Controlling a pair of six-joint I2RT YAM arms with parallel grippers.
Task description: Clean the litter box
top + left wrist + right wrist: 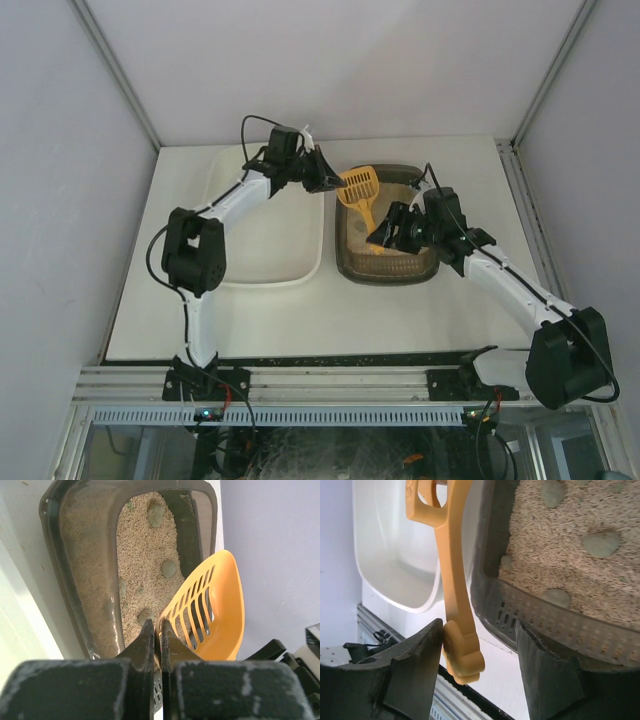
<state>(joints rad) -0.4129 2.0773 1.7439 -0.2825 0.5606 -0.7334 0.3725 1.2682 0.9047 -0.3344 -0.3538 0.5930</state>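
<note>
Left fingers [142, 647] seem pinched shut on the yellow scoop [210, 605] head's edge. Right of the white tub [270, 240], the litter box [390, 278] sits on the table [200, 320], probably stiff and litter-heavy, so grip its ribbed rim. Wide apart, the right fingers [415, 665] straddle the handle [454, 580].

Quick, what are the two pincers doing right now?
Left pincer: shut on the yellow slotted plastic scoop.
Right pincer: open around that scoop's handle.

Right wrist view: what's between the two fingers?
The scoop's handle end, close against one of the right fingers and clear of the other, with the litter box rim behind. The right wrist view shows it.
</note>
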